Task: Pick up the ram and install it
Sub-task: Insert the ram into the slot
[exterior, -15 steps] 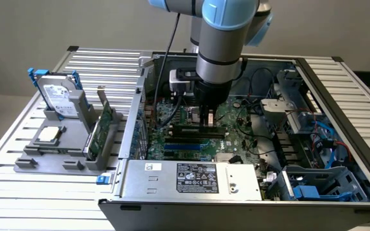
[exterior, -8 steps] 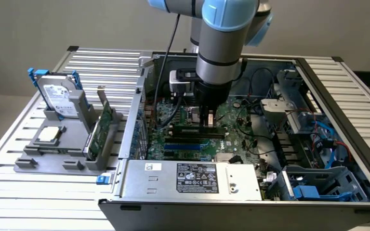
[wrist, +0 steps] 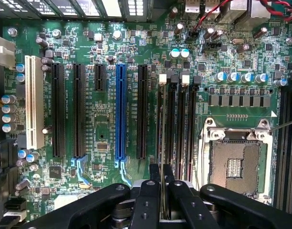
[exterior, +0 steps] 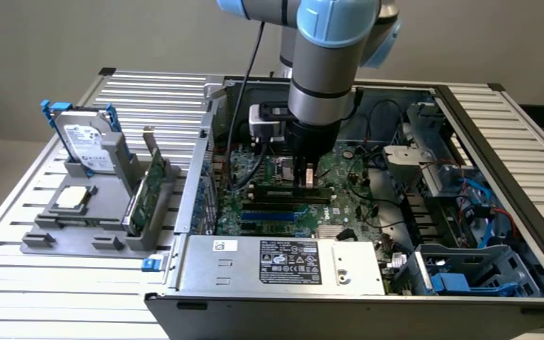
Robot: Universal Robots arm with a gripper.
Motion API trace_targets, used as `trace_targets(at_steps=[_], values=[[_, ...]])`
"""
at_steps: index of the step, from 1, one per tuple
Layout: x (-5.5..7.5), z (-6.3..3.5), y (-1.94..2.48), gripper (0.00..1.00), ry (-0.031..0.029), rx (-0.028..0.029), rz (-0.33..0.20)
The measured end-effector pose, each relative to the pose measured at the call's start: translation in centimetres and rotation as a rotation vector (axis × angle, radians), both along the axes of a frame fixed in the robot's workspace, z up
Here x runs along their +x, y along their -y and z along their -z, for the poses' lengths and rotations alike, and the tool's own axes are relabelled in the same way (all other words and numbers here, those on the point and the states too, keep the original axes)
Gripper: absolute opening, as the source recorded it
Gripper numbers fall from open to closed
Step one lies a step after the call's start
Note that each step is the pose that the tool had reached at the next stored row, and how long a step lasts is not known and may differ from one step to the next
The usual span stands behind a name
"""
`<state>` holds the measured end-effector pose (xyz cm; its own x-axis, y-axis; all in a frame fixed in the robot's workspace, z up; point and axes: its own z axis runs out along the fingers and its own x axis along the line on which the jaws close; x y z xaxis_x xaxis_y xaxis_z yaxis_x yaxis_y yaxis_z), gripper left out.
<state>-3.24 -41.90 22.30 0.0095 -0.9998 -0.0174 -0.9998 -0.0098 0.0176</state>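
An open computer case (exterior: pixel 348 315) lies on the slatted counter (exterior: pixel 26 283), the robot arm (exterior: pixel 324 78) reaching down to its motherboard (wrist: pixel 108 109). The end effector (wrist: pixel 161 172) pinches the ram (wrist: pixel 163 143) edge-on, lined up along the memory slots (wrist: pixel 189 129) beside the CPU socket (wrist: pixel 236 164); whether it touches a slot cannot be told. Light, stiff and likely brittle, the stick is best gripped mid-length by its flat faces, clear of the contact edge.

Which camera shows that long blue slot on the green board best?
The wrist view: the blue slot lies full length, seen straight on. The exterior view shows the same slot small, as a thin blue strip.
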Motion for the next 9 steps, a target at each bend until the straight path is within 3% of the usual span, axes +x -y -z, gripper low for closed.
trace_targets(at_steps=[9], values=[[0.00, 0.06, 0.00, 0.14, -0.0004, 0.0001, 0.000]])
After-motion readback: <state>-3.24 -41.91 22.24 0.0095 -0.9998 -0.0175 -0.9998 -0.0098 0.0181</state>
